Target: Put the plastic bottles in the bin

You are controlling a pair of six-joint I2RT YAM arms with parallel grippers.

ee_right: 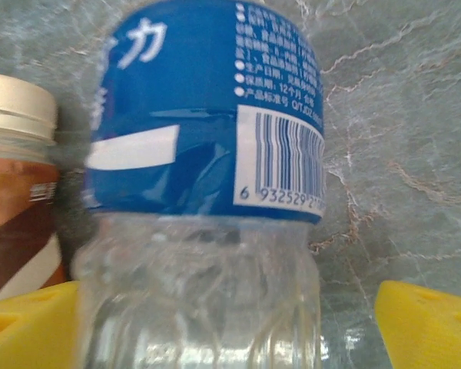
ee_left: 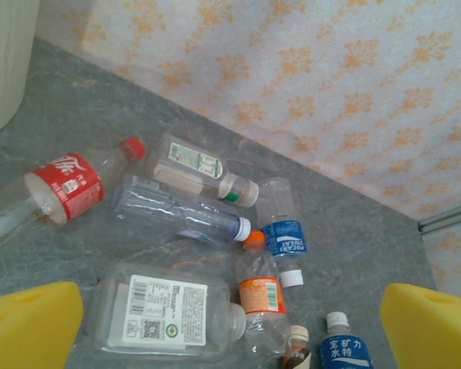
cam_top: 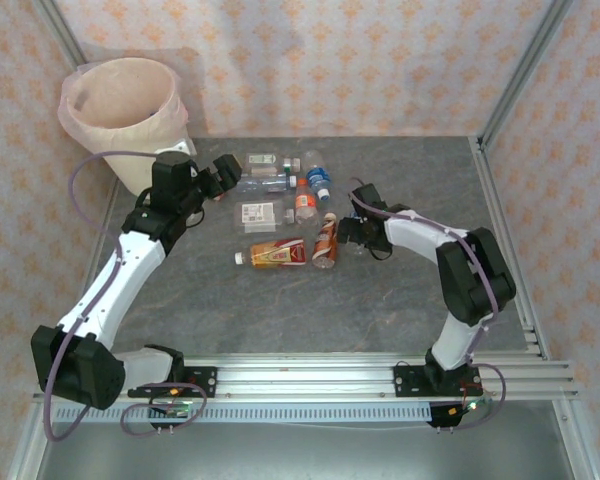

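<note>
The bin (cam_top: 120,100), cream with a pinkish bag, stands at the far left corner; its wall (ee_left: 4,61) edges the left wrist view. Several plastic bottles lie mid-table. My left gripper (cam_top: 220,178) (ee_left: 230,338) hangs open to the left of a flat white-labelled bottle (ee_left: 165,311) and an orange-labelled bottle (ee_left: 261,296), with a red-labelled bottle (ee_left: 58,188) to its left. My right gripper (cam_top: 352,232) (ee_right: 227,330) is open and straddles a blue-labelled bottle (ee_right: 203,192); a gap shows beside its right finger (ee_right: 430,323). A brown-labelled bottle (ee_right: 19,207) lies beside it.
A metal frame post (cam_top: 515,70) and patterned walls close in the table at the back and sides. An orange-filled bottle (cam_top: 275,253) lies nearest the arms. Bare grey tabletop (cam_top: 310,310) stretches between the bottles and the front rail.
</note>
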